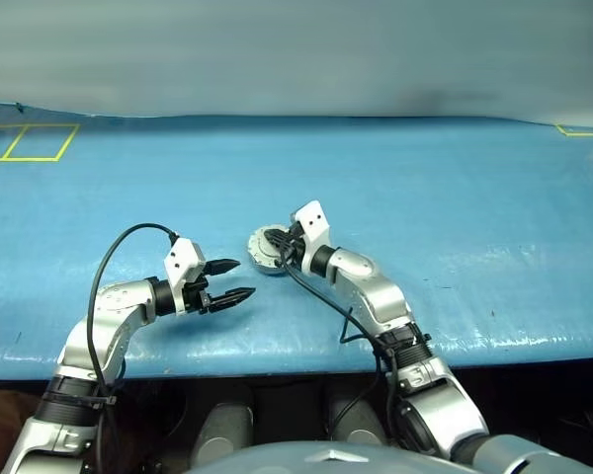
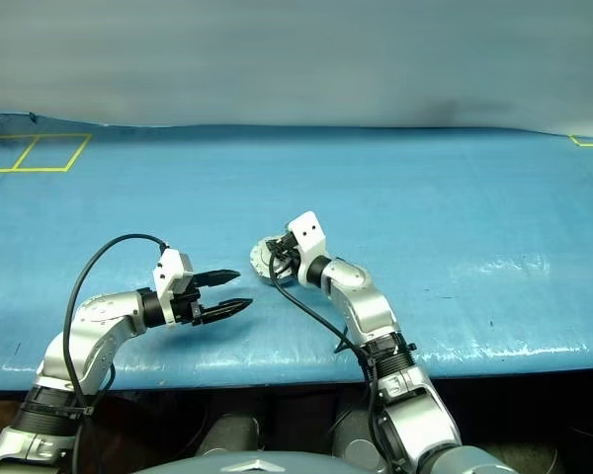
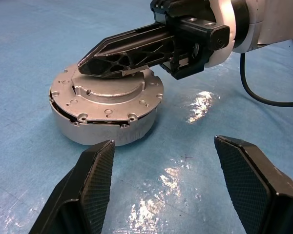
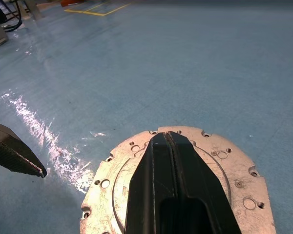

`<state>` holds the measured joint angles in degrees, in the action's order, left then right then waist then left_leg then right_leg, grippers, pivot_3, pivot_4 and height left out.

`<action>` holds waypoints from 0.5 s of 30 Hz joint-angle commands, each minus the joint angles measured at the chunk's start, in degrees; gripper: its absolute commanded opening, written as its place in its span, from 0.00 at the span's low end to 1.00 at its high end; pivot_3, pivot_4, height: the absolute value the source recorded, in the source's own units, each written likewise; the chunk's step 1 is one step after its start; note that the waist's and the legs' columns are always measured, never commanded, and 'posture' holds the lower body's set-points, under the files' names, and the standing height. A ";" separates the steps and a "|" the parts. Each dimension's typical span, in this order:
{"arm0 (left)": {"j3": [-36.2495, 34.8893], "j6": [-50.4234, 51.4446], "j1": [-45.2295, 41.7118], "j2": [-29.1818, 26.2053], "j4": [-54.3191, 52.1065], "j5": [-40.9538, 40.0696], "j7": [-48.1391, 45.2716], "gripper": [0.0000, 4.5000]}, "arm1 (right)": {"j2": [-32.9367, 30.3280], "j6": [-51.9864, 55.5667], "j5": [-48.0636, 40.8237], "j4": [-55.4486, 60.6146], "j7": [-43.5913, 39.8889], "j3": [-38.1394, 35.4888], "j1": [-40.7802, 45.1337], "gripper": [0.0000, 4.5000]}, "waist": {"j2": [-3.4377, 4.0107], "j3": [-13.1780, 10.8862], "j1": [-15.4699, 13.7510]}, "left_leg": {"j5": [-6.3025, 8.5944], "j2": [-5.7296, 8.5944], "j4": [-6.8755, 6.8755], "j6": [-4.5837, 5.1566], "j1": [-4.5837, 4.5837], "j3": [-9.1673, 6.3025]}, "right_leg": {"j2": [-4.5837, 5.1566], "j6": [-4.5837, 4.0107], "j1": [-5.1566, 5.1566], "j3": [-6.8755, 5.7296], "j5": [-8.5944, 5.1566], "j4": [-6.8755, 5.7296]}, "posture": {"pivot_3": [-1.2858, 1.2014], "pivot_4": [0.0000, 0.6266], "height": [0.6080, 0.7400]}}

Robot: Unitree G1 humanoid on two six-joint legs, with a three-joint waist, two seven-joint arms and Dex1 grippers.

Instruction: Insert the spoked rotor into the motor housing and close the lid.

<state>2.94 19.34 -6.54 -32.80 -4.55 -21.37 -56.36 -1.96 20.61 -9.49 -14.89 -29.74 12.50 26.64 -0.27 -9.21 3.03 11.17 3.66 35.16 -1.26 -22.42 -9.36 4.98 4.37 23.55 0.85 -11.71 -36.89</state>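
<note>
Two hands: the right hand (image 3: 100, 65), fingers pressed together, rests on the lid (image 3: 107, 95) over the motor housing (image 3: 105, 129); the left hand (image 1: 232, 279) gapes wide, empty, nearby.

Silver arms, black fingers (image 3: 95, 183), cables

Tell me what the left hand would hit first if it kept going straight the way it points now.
Probably the round silver-grey metal lid closed on the motor housing, where the shut right hand presses. The open left hand aims at it across bare blue table, though depth is unclear.
</note>
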 commanded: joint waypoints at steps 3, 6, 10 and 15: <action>-0.68 -0.51 -0.31 -0.28 -2.57 -0.43 0.20 0.78 | -0.72 1.77 1.63 2.18 0.80 1.64 -3.53 0.00 | 0.01 0.00 -0.03 | 0.00 -0.01 -0.02 -0.01 -0.01 -0.01 | -0.01 -0.05 0.01 0.00 -0.03 0.00 | 0.52 0.24 1.00; -0.70 -0.56 -0.13 -0.26 -2.69 -0.36 0.38 0.78 | -1.44 2.41 0.56 9.07 0.39 1.29 -4.63 0.00 | 0.02 -0.01 -0.08 | 0.01 -0.01 -0.02 -0.01 -0.07 -0.01 | -0.01 -0.05 0.07 0.01 -0.03 0.01 | 0.52 0.24 1.00; -0.47 -1.34 -0.34 -0.25 -2.27 0.41 0.62 0.79 | -2.51 4.30 -0.73 15.37 -0.59 1.24 -5.63 0.18 | 0.05 -0.04 -0.10 | 0.01 -0.01 -0.03 -0.01 -0.17 -0.02 | -0.01 -0.06 0.16 0.00 -0.03 0.03 | 0.52 0.24 1.00; 0.05 -1.95 -1.08 0.09 -1.55 1.26 0.60 0.79 | -2.31 4.51 0.14 14.95 1.27 1.05 -5.65 0.55 | 0.06 -0.05 -0.11 | 0.01 -0.04 -0.07 -0.02 -0.20 -0.01 | -0.03 -0.07 0.22 0.00 -0.04 0.03 | 0.52 0.24 1.00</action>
<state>3.06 18.59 -6.68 -32.77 -4.66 -20.27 -55.87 -4.92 25.65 -9.39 -1.27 -29.37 13.80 20.76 -0.21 -9.25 2.91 11.19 3.63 35.09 -1.28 -22.62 -9.37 4.94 4.30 23.77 0.85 -11.75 -36.86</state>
